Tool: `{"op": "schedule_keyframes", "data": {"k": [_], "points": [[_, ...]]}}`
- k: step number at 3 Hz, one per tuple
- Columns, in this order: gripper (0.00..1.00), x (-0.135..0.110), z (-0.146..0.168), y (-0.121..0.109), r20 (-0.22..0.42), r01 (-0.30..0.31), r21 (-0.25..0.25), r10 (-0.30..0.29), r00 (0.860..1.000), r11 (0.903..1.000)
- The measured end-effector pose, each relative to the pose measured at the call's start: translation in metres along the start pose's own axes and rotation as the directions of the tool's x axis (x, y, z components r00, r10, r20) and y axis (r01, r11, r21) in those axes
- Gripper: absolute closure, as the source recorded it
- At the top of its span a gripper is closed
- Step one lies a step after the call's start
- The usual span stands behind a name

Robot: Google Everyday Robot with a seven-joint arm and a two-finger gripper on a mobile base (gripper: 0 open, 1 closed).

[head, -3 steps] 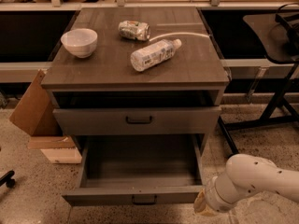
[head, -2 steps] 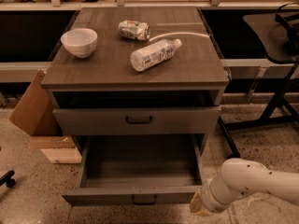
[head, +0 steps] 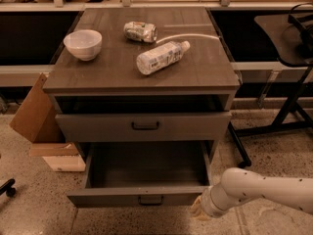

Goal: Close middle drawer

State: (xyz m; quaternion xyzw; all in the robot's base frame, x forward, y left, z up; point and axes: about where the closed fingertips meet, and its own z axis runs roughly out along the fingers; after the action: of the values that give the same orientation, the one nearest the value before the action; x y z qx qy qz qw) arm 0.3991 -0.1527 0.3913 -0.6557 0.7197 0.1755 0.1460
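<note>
The middle drawer [head: 142, 198] of the grey-brown cabinet [head: 142, 82] is pulled far out. Its deep box is empty and its low front carries a small dark bar handle [head: 150, 199]. Above it the top drawer [head: 144, 126] stands slightly out, with a dark gap under the cabinet top. The lowest drawer is hidden below the open one. My gripper [head: 198, 210] is at the end of the white arm [head: 259, 190], low at the right. It is right beside the right end of the middle drawer's front.
On the cabinet top are a white bowl [head: 82, 44], a crushed can [head: 140, 32], a lying plastic bottle [head: 161, 57] and a white cable [head: 190, 35]. A cardboard piece [head: 32, 109] and a box [head: 61, 156] lean at the left. A black stand [head: 288, 106] is at the right.
My arm and gripper have moved a little left, closer to the right end of the middle drawer's front. The drawer stands a little less far out than before.
</note>
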Motion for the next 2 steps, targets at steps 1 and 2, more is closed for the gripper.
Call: {"op": "schedule_keyframes", "data": {"k": [1,2], "points": [[1.00,0.000,0.000,0.000,0.000,0.000,0.000,0.000,1.000,1.0000],[1.00,-0.008,-0.006,-0.019,-0.002,0.026,0.054,-0.026,1.000,0.9982]]}}
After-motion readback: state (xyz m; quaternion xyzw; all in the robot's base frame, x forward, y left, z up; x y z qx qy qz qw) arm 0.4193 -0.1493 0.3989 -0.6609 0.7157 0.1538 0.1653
